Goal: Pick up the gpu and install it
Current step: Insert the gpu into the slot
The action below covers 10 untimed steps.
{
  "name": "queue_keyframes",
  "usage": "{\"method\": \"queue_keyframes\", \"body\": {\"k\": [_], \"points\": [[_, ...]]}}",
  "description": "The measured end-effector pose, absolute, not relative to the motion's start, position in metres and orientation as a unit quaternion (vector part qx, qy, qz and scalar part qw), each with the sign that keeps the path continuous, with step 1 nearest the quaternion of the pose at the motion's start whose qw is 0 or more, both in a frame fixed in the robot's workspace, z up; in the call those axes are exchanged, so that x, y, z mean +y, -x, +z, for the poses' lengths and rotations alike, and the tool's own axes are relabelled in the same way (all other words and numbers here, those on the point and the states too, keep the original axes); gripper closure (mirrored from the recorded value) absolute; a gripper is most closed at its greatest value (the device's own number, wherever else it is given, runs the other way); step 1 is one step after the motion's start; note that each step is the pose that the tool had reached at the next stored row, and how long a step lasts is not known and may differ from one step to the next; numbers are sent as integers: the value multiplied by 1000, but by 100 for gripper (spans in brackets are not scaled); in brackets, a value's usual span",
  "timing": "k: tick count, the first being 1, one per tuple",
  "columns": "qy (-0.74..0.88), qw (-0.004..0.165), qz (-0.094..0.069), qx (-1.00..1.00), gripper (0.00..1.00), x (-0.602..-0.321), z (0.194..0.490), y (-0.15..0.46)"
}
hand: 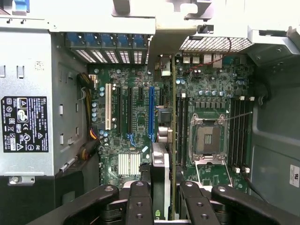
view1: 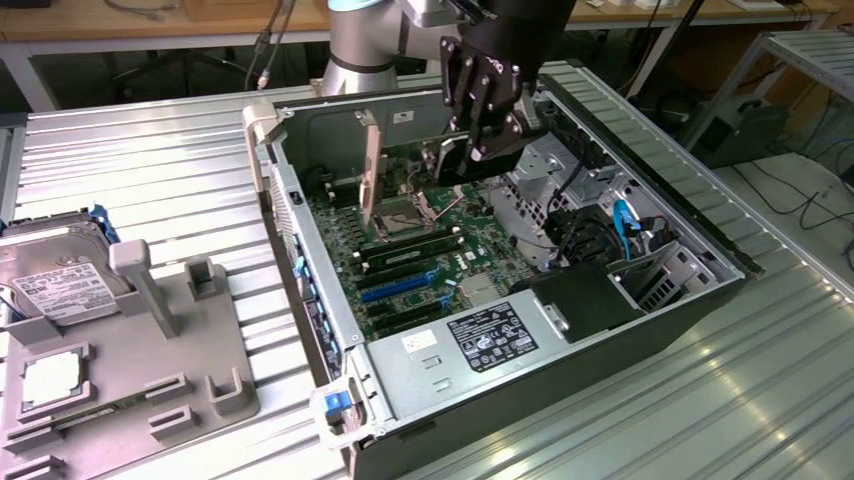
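The gpu (view1: 400, 160) is a thin green card held on edge inside the open computer case (view1: 300, 260), its long metal bracket (view1: 367, 165) toward the case's rear wall. My gripper (view1: 481, 150) is shut on the card from above, over the motherboard (view1: 441, 250). In the wrist view the gpu (hand: 159, 159) runs as a narrow edge between my two black fingers (hand: 140, 201). It lies between the blue slot (hand: 151, 112) and the empty processor socket (hand: 208, 140). Whether it touches a slot I cannot tell.
A power supply (view1: 494, 335) fills the case's near end, with drive cages and cables (view1: 614, 240) toward the exterior view's right. At the exterior view's left, a grey holder (view1: 147, 400) carries a hard drive (view1: 54, 280) and a square processor chip (view1: 54, 375).
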<state>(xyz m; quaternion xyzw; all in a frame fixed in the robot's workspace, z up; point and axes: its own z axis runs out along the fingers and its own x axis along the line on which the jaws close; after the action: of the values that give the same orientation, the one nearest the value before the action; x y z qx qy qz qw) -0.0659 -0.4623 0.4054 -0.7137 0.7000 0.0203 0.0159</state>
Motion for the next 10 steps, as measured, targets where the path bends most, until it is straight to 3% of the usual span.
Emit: {"method": "queue_keyframes", "body": {"k": [10], "points": [[714, 16, 20, 700, 72, -462, 402, 66]]}}
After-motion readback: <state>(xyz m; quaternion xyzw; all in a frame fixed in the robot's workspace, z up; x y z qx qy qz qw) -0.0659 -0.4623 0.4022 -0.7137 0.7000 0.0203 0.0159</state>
